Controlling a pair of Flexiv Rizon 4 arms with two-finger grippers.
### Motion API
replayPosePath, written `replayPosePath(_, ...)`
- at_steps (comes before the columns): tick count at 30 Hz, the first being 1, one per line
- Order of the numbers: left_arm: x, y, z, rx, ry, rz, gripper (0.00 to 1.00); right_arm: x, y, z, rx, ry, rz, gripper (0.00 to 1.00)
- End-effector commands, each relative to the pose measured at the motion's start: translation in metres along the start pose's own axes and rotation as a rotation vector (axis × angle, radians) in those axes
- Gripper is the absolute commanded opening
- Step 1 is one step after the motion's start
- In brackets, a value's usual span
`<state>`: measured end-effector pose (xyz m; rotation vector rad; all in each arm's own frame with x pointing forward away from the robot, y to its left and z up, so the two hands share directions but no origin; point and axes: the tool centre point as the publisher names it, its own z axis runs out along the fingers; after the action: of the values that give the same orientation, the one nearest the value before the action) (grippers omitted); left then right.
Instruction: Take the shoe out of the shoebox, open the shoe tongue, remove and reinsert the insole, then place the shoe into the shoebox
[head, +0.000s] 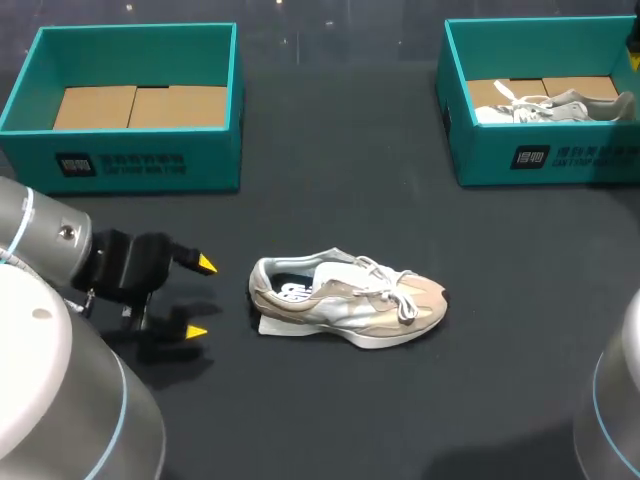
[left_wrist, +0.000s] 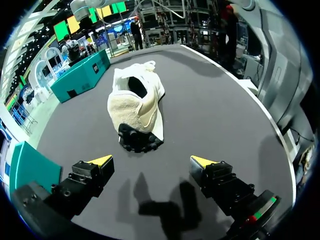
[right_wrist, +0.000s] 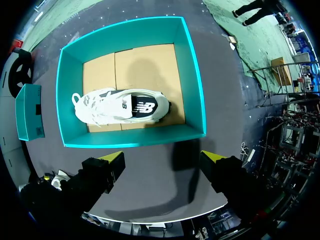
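— Counts first: what is on the table (head: 340, 190)?
— Two teal boxes, two shoes, and two grippers with four yellow tips between them.
— Start at the left.
— The left gripper (head: 200, 298) sits low over the table, and its fingers point to the right. They are spread wide with nothing between them. It is close to the nearer shoe's heel but does not touch it.
— And the box behind it?
— The left box (head: 140, 160) stands at the far edge, and only its brown cardboard floor shows inside.
— The middle?
— The beige shoe (head: 350, 300) stands on its sole on the bare table, out of both boxes and nearer than either. Its heel is toward the left gripper and its toe is to the right. White laces cross the top, and the dark opening shows behind them. The shoe's thick white sole sticks out under the heel side.
— The right?
— The right box (head: 545, 155) also stands at the far edge, well apart from the left one. One white shoe (head: 550, 105) stands on its sole inside it, along the cardboard.
— And the second gripper?
— The right gripper (right_wrist: 162, 157) hangs above the right box and looks straight down at its near wall, with the white shoe just ahead. Its fingers stand far apart and hold nothing.
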<state>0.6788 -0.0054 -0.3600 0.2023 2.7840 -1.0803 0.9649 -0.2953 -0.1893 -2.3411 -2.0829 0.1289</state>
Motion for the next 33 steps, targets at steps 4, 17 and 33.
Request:
replayPosePath(4, 0.006, 0.007, 0.012, 0.113, -0.085, -0.004, 1.00, 0.000, 0.000, 0.000, 0.000, 0.001, 0.000, 1.00)
replayPosePath(17, -0.009, 0.022, 0.016, 0.330, -0.011, -0.078, 1.00, 0.000, 0.000, 0.000, 0.000, 0.001, 0.000, 1.00)
replayPosePath(33, -0.014, 0.026, 0.025, 0.435, 0.014, -0.193, 1.00, 0.000, 0.000, 0.000, 0.000, 0.001, 0.000, 1.00)
